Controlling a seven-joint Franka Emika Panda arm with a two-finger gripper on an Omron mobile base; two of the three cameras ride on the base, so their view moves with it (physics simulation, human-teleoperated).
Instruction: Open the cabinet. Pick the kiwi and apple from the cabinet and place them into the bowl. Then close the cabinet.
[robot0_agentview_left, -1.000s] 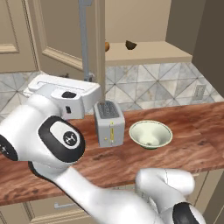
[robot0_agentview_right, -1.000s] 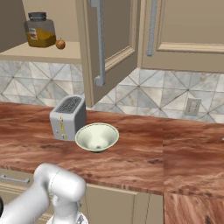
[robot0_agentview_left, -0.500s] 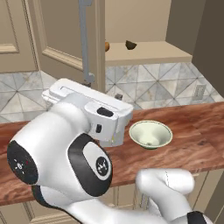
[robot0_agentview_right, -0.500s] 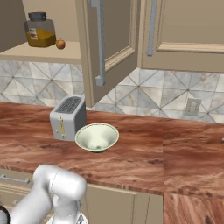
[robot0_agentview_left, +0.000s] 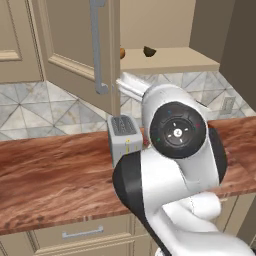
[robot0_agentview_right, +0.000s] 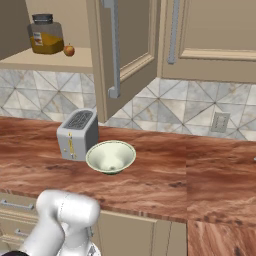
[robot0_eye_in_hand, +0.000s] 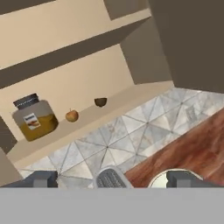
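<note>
One cabinet, tan, wall-mounted, two raised-panel doors: one door swung out over the table, its long silver bar handle hanging in front of the shelf; the other door open too.
One table, reddish-brown wood-grain top, running under the cabinet against a grey patterned tile wall with one wall outlet.
One robot arm, white with dark joints, bulking across the left base view and hiding the table surface behind it there.
One toaster, silver, upright on the table, just beside the bowl.
One bowl, pale cream-green, on the table under the open doors, nothing inside.
One jar, dark lid, orange contents, on the cabinet shelf.
One apple, yellow-orange, on the same shelf, near the jar.
One kiwi, dark olive-brown, on the shelf beyond the apple, apart from it.
One gripper, jaws spread wide and empty, well short of the shelf, facing the fruit.
</note>
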